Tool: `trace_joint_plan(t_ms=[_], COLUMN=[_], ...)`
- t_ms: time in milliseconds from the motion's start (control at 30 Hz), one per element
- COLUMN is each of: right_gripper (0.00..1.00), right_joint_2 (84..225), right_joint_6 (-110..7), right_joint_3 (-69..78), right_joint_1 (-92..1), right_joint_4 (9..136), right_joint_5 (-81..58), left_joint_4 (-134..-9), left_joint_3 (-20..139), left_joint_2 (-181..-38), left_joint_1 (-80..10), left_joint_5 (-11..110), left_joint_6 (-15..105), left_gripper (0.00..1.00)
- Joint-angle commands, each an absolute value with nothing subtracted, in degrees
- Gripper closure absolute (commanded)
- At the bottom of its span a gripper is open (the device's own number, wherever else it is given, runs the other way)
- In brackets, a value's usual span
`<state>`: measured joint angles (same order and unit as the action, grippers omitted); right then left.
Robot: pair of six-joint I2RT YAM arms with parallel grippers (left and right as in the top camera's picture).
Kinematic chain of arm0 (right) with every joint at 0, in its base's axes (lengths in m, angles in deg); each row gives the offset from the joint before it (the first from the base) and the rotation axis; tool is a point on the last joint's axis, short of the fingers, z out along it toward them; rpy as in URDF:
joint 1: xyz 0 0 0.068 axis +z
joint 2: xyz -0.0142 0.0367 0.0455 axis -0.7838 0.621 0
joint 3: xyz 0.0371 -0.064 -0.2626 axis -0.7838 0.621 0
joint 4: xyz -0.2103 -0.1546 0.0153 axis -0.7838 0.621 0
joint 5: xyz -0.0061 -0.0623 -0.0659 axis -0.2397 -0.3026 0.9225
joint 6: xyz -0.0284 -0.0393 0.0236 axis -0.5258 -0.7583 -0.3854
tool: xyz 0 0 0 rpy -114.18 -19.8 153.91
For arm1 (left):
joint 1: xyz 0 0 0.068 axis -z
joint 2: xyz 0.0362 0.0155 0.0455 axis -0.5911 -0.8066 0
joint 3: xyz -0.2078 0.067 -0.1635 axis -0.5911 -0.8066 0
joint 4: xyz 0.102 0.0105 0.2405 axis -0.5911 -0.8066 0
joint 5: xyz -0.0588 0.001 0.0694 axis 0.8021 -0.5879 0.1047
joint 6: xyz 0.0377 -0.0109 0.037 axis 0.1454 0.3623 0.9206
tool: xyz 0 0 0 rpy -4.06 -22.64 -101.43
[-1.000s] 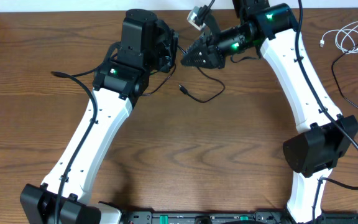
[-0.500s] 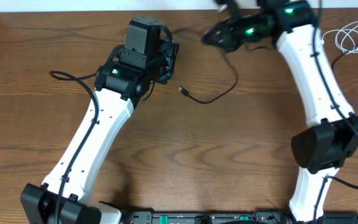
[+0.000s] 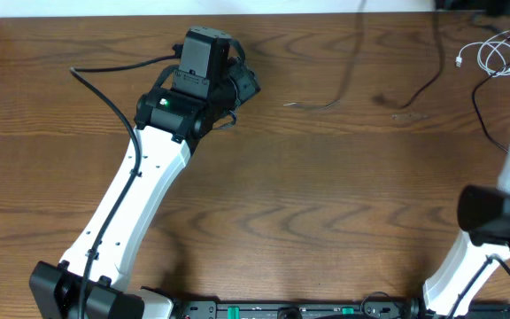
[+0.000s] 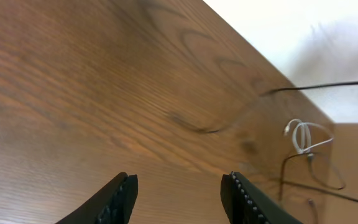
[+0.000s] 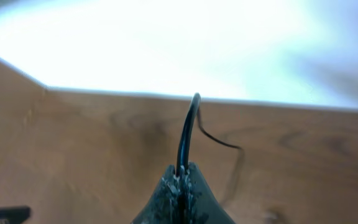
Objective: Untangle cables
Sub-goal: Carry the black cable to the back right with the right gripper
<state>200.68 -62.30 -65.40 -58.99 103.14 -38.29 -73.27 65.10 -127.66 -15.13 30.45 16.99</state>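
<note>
Two thin cords were in play. My right gripper [image 5: 180, 180] was clamped on the black cord [image 5: 188, 134], which trailed limp onto the table [image 3: 326, 204]. The white cord [image 4: 301, 135] lay looped near the far right edge. My left gripper [image 4: 179, 185] hung apart, empty. Light, soft, slippery stuff, I judged: best pinched near a plug.

The black cable [image 3: 317, 105] trails stretched and blurred, far centre; the white cable [image 3: 494, 55] lies looped, far right.
</note>
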Motion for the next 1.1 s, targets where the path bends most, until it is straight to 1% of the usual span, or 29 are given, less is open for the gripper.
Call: trace_joint_plan(t_ms=[0, 167, 333, 533, 667, 900, 1067], right_gripper=[0.99, 0.99, 0.99, 0.99, 0.99, 0.99, 0.99], right_joint_2=[193.38, 186.64, 183.48, 183.26, 183.96, 187.10, 191.10], right_joint_6=[-57.47, -53.30, -50.85, -47.46, -47.07, -46.50, -46.52], right_joint_3=[-70.27, -70.73, -70.73, -70.60, -70.58, -70.47, -70.47], right_joint_1=[-61.98, -69.78, -76.80, -87.36, -92.69, -95.55, -95.40], right_joint_4=[103.11, 102.20, 103.07, 105.87, 108.32, 111.77, 113.50], right_joint_5=[-38.86, -35.84, -34.99, -34.22, -28.43, -9.46, -2.47], left_joint_4=[-73.64, -73.77, -73.77, -73.77, -73.72, -73.75, -73.79], left_joint_3=[65.41, 65.41, 65.41, 65.41, 65.41, 65.41, 65.41], left_joint_2=[-128.07, -128.10, -128.07, -128.10, -128.10, -128.10, -128.10], left_joint_1=[-15.07, -15.07, -15.07, -15.07, -15.07, -15.05, -15.05], left_joint_5=[29.03, 29.03, 29.03, 29.03, 29.03, 29.03, 29.03], left_joint_6=[23.26, 23.26, 23.26, 23.26, 23.26, 23.26, 23.26], left_gripper=[0.52, 0.52, 0.52, 0.52, 0.52, 0.52, 0.51])
